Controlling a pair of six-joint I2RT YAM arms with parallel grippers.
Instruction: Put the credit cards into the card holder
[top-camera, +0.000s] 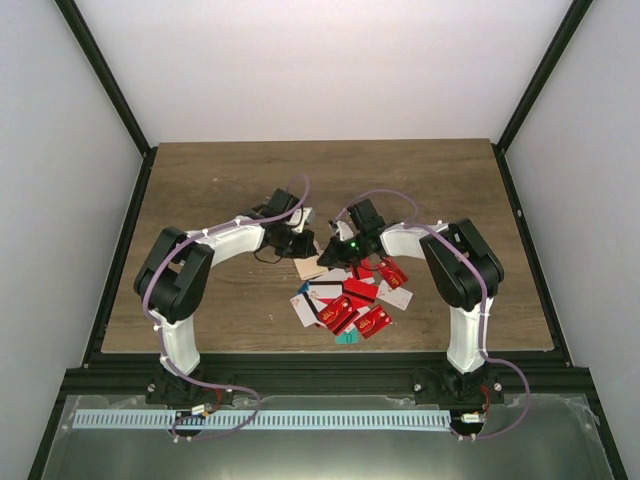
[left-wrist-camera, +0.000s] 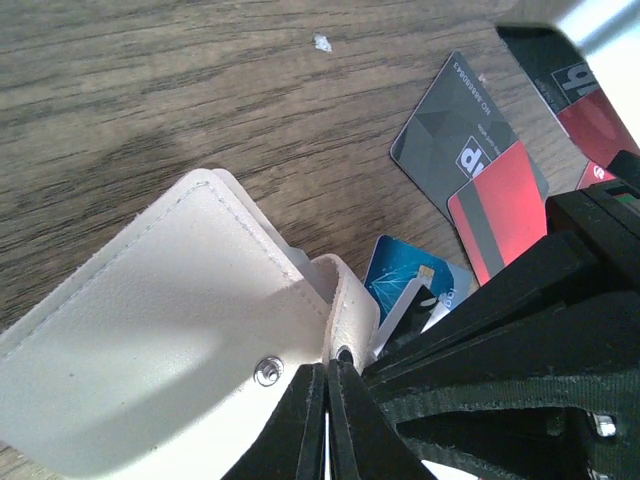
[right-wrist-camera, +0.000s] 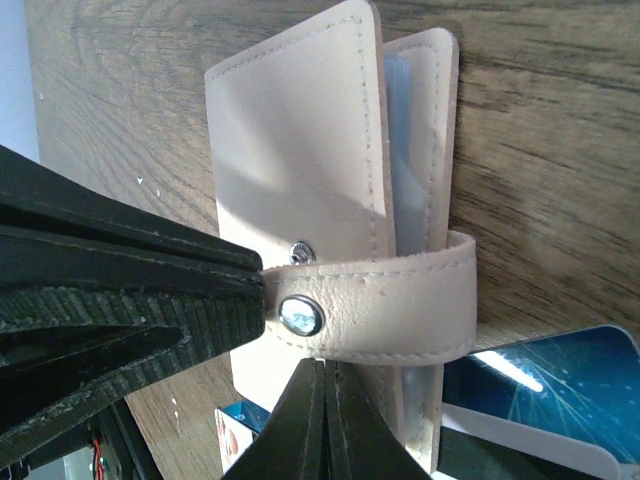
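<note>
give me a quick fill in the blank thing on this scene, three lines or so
1. Most cards in the heap are ___ in colour.
2. The left gripper and the right gripper are both shut on the beige ___.
3. The table top is made of ___.
Missing words: red; card holder; wood.

Grey card's (left-wrist-camera: 455, 135) small print cannot be read
</note>
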